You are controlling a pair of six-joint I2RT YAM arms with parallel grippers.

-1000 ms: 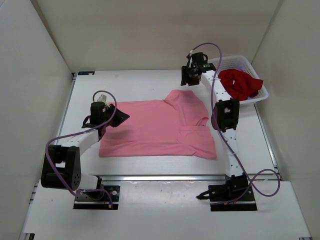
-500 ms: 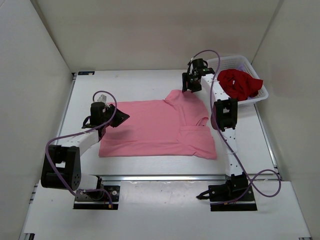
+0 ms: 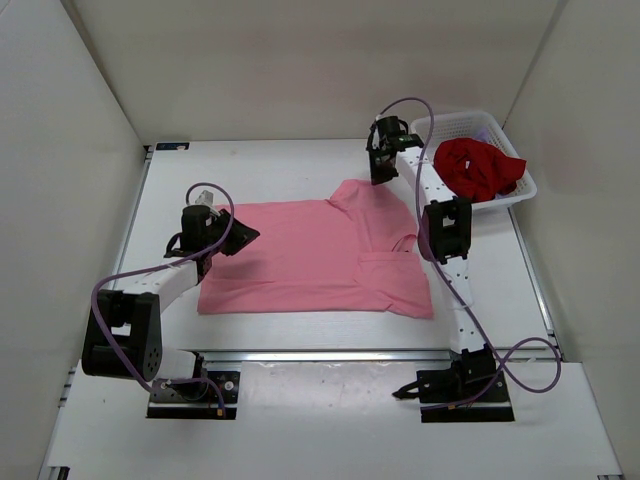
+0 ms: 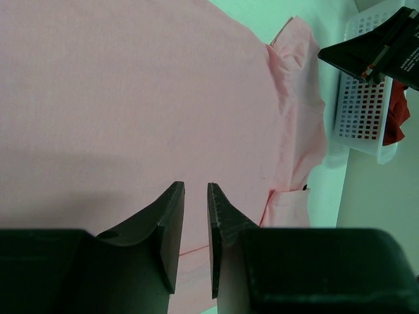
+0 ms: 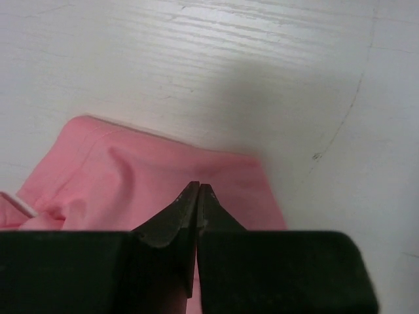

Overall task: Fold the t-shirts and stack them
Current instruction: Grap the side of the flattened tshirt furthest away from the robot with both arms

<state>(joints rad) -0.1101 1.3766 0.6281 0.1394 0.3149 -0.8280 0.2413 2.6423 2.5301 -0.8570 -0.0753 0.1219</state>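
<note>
A pink t-shirt (image 3: pixel 310 260) lies spread flat in the middle of the table, its right side folded in. My right gripper (image 3: pixel 380 178) is down at the shirt's far sleeve, and the right wrist view shows its jaws shut (image 5: pixel 198 186) with the pink fabric (image 5: pixel 131 170) lying smooth beneath the tips. My left gripper (image 3: pixel 240 237) hangs over the shirt's left edge. Its jaws (image 4: pixel 195 190) stand a narrow gap apart with nothing between them, and the pink cloth (image 4: pixel 131 98) lies below. A dark red t-shirt (image 3: pixel 480 165) sits crumpled in the basket.
The white mesh basket (image 3: pixel 520 190) stands at the far right corner, close behind the right arm, and also shows in the left wrist view as a basket (image 4: pixel 360 111). White walls enclose the table on the left, back and right.
My right gripper moved down onto the pink shirt's far sleeve, then shut there. The left arm and the shirt's body have not moved.
</note>
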